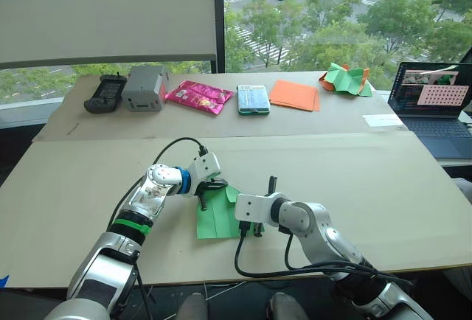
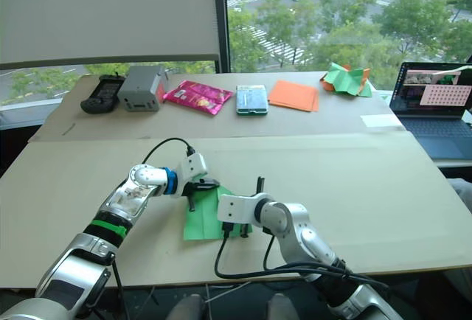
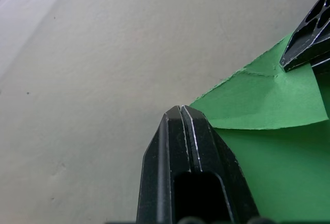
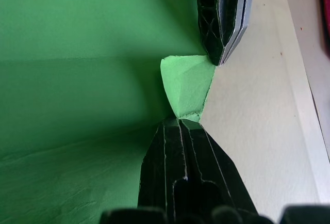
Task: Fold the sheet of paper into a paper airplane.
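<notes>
The bright green sheet of paper (image 1: 216, 223) lies flat on the cardboard-covered table (image 1: 354, 180), between my two grippers. A small flap (image 4: 186, 82) is turned up at its far corner. My left gripper (image 1: 222, 185) is shut and points right, with its tip at the far end of that flap. The right gripper (image 4: 180, 122) is shut and points left. Its tips meet the flap's near point and seem to pinch it. In the head views its white wrist housing (image 1: 251, 208) hides its fingertips.
Along the far edge stand a black handheld device (image 1: 103, 93), a grey box (image 1: 144, 88), a pink snack packet (image 1: 198, 97), a green-and-white pack (image 1: 253, 99), flat orange sheets (image 1: 295, 94) and a crumpled green-and-orange heap (image 1: 345, 79). An open laptop (image 1: 434, 106) sits at the right.
</notes>
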